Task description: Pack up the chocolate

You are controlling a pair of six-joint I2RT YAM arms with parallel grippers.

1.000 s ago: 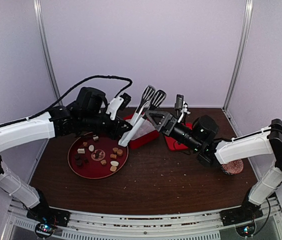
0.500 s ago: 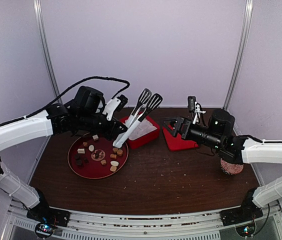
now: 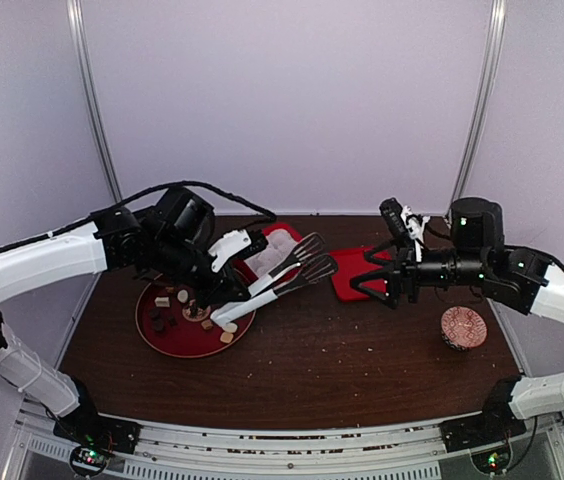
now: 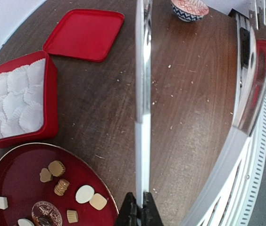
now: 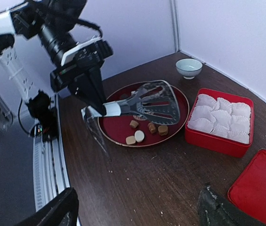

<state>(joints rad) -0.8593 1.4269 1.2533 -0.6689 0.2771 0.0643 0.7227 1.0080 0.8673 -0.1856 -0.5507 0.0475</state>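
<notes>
While the left fingers (image 4: 129, 214) pinch the tongs (image 5: 154, 107) above the chocolate (image 5: 139, 136) on the red plate (image 5: 117, 128), the right fingers (image 5: 53, 212) hang spread, their camera alone showing a pale bowl (image 5: 188, 67) beyond.

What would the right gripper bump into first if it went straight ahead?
Probably the tongs. The right gripper points left toward their slotted heads, with nothing in between. Height is hard to judge, so it might pass just over them.
</notes>
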